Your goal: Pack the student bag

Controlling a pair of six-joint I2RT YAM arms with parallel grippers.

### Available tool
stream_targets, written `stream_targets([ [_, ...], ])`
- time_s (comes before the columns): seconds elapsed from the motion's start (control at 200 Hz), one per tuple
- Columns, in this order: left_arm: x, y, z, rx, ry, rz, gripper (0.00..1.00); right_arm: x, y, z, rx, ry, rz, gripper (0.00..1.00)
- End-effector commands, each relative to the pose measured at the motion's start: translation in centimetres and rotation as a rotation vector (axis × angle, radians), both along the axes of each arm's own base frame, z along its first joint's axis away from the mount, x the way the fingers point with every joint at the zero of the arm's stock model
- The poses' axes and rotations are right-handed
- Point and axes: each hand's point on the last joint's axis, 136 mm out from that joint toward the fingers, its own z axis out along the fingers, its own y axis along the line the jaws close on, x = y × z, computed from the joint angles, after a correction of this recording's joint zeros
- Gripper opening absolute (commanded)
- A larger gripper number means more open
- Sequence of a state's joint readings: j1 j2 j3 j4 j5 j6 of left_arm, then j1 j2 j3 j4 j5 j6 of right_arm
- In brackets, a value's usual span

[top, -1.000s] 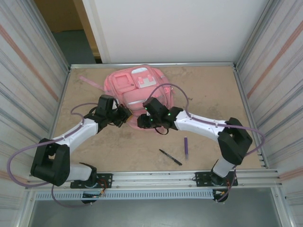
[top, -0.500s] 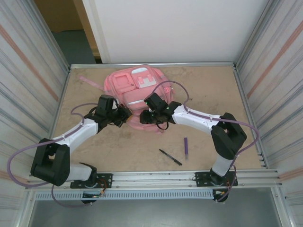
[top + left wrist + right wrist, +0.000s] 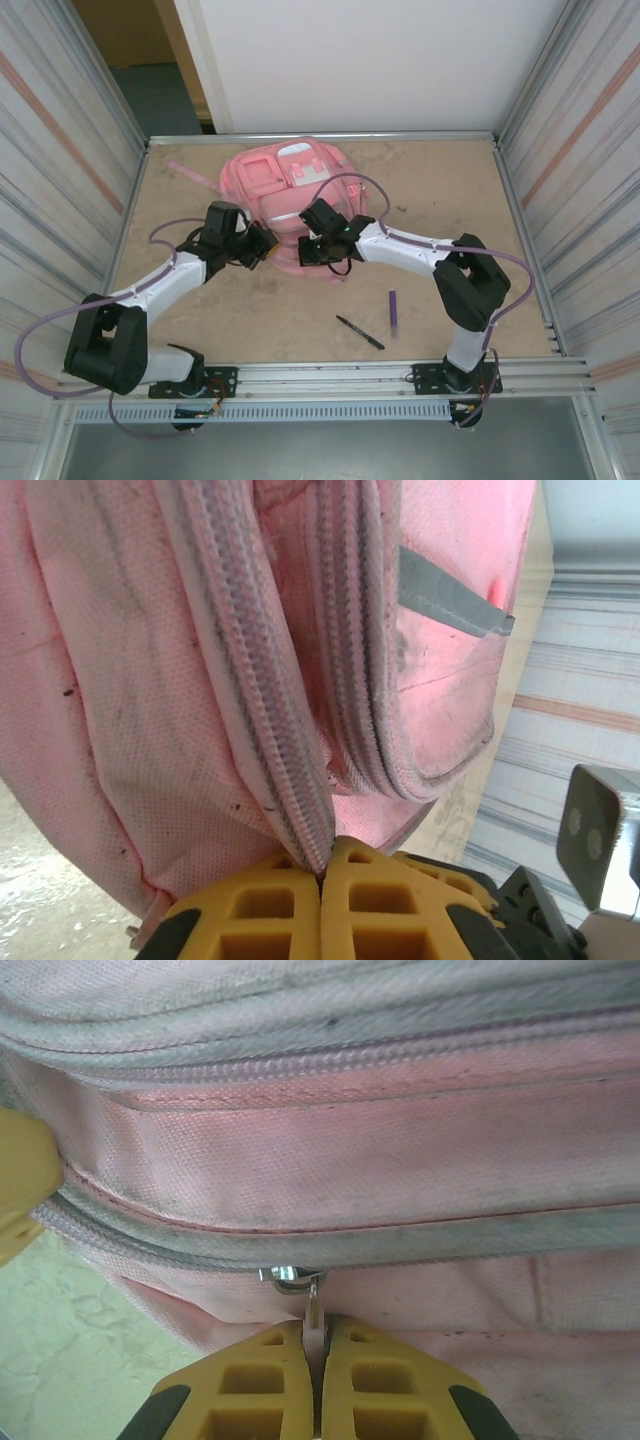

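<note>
Pinching seam (image 3: pixel 295 790) with left gripper (image 3: pixel 322 875) and zipper pull (image 3: pixel 314 1308) with right gripper (image 3: pixel 318 1338), we brace the soft, floppy-looking student bag (image 3: pixel 270 180).

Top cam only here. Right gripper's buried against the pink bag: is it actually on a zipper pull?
Observer: Yes. On the right wrist view the right gripper is shut on the metal zipper pull of the student bag, tab pinched between the yellow pads.
Operator: And left?
Observer: On the left wrist view the left gripper is shut on the bag's zipper seam, pinching its edge, no pull in the pads.
</note>
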State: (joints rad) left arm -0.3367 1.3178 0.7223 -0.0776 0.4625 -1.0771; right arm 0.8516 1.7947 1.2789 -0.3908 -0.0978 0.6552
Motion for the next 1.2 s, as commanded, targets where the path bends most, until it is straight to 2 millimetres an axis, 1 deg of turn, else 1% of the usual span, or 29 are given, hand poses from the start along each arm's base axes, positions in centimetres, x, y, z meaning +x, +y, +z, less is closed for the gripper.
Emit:
stream_targets([
  [0.0,0.2,1.5,2.4,0.019,-0.090,-0.031,0.00,1.5,-4.5,1.0,-0.079,-0.038,-0.060,0.00],
  [0.115,0.6,3.8,1.9,0.015,-0.080,-0.005,0.00,2.9,-8.9,0.3,-0.158,-0.068,-0.109,0.00],
  [0.215,0.7,4.8,1.4,0.022,-0.073,-0.028,0.00,4.2,-12.4,-0.4,-0.226,-0.079,-0.153,0.00],
  [0.281,1.2,5.4,1.2,0.036,-0.080,-0.042,0.00,4.8,-13.5,-0.5,-0.242,-0.097,-0.152,0.00],
  [0.336,2.0,6.0,1.1,0.053,-0.082,-0.050,0.00,5.1,-13.5,-0.4,-0.237,-0.119,-0.134,0.00],
  [0.366,2.5,6.4,0.9,0.059,-0.076,-0.045,0.00,5.0,-13.2,-0.1,-0.224,-0.129,-0.119,0.00],
  [0.406,3.8,7.2,1.0,0.046,-0.087,-0.035,0.00,4.8,-12.2,0.4,-0.186,-0.133,-0.087,0.00],
  [0.446,5.7,8.1,1.7,0.019,-0.101,-0.012,0.00,4.4,-10.8,1.0,-0.148,-0.150,-0.047,0.00],
  [0.496,7.9,9.5,1.5,-0.004,-0.056,0.023,0.00,4.0,-9.1,1.7,-0.108,-0.174,-0.003,0.00],
  [0.516,8.9,9.9,1.9,-0.009,-0.059,0.028,0.00,3.8,-8.3,2.0,-0.090,-0.184,0.018,0.00],
  [0.566,10.9,10.9,1.8,-0.006,-0.041,0.044,0.06,3.5,-6.2,2.8,-0.046,-0.202,0.067,0.00],
  [0.601,11.8,11.5,1.6,0.009,-0.018,0.062,0.11,3.2,-4.7,3.4,-0.016,-0.208,0.097,0.00],
  [0.656,12.6,12.4,1.7,0.034,-0.001,0.094,0.29,2.8,-2.4,4.4,0.031,-0.214,0.142,0.00],
  [0.677,12.6,12.5,1.8,0.041,0.002,0.105,0.32,2.6,-1.6,4.8,0.047,-0.219,0.160,0.00],
  [0.722,12.4,12.8,2.4,0.054,-0.005,0.124,0.38,2.2,0.2,5.6,0.079,-0.234,0.194,0.00],
  [0.782,11.2,12.5,3.2,0.083,-0.025,0.135,0.44,1.9,2.0,6.2,0.117,-0.249,0.229,0.00],
  [0.832,9.8,11.7,3.9,0.111,-0.049,0.121,0.49,1.5,3.3,6.7,0.145,-0.257,0.257,0.00],
  [0.882,8.0,10.5,4.4,0.143,-0.063,0.084,0.50,1.2,4.4,7.3,0.174,-0.272,0.284,0.00],
  [0.982,4.6,8.3,4.2,0.183,-0.067,0.020,0.51,0.5,5.4,7.6,0.214,-0.288,0.322,0.00],
  [1.047,2.7,7.2,3.8,0.134,-0.060,0.006,0.51,-0.1,6.0,7.7,0.246,-0.286,0.347,0.00],
  [1.102,1.7,6.9,3.8,0.096,-0.068,0.016,0.51,-0.8,6.5,7.8,0.272,-0.275,0.375,0.00],
  [1.198,0.2,6.2,3.0,0.123,-0.053,0.018,0.51,-1.5,6.9,7.6,0.281,-0.272,0.393,0.00],
])
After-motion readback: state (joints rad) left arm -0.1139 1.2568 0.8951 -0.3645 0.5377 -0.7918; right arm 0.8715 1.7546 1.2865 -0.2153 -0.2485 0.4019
